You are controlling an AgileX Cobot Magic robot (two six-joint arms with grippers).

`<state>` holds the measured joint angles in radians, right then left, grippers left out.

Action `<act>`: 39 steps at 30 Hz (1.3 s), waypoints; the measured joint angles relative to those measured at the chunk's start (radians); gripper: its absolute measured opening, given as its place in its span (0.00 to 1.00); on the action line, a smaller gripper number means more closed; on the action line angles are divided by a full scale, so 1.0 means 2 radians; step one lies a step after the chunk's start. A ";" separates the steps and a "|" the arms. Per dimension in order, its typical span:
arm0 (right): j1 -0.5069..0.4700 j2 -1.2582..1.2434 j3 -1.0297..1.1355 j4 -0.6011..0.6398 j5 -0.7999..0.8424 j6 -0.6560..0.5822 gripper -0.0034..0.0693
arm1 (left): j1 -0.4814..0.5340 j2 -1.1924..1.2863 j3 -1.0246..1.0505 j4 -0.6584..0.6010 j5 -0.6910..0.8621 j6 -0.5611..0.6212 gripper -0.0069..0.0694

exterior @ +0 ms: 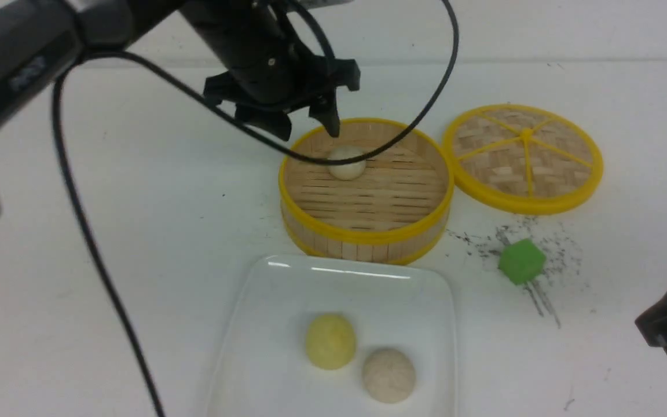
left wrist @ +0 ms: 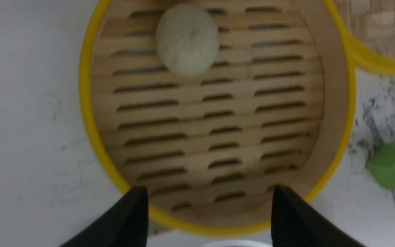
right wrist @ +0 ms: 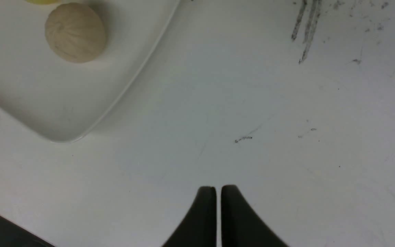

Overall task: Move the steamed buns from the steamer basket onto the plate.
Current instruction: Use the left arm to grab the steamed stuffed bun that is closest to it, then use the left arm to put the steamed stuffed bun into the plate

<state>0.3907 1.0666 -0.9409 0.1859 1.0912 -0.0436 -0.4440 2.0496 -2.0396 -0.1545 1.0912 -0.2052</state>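
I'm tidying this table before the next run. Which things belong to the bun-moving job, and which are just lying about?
Job:
steamer basket
off-white bun inside it
white plate
yellow bun and beige bun, both on the plate

Lying about:
woven lid
green cube

my left arm (exterior: 15,69) is matte black with faint grey lettering (exterior: 26,74) on one link, a thin black cable (exterior: 93,243) looping off it and a pale screw (exterior: 271,61) at the wrist, and i see my left gripper (exterior: 305,128) and right gripper (right wrist: 218,189) both carry tapered black fingers (left wrist: 293,223), ribbed inside.
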 joint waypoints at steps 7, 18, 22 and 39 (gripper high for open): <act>0.000 0.000 0.000 0.000 -0.001 0.000 0.12 | 0.000 0.160 -0.155 0.000 0.013 -0.001 0.73; 0.000 0.000 0.000 0.000 -0.014 0.000 0.13 | 0.000 0.235 -0.200 0.017 -0.026 0.000 0.55; 0.000 0.000 0.000 0.000 -0.014 0.000 0.14 | 0.000 0.229 -0.226 0.018 0.017 0.000 0.23; 0.000 0.000 0.000 0.000 -0.012 0.000 0.17 | 0.000 -0.142 -0.015 0.032 0.073 0.010 0.13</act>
<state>0.3907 1.0666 -0.9409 0.1862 1.0663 -0.0436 -0.4448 1.7653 -2.0698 -0.0912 1.2378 -0.1850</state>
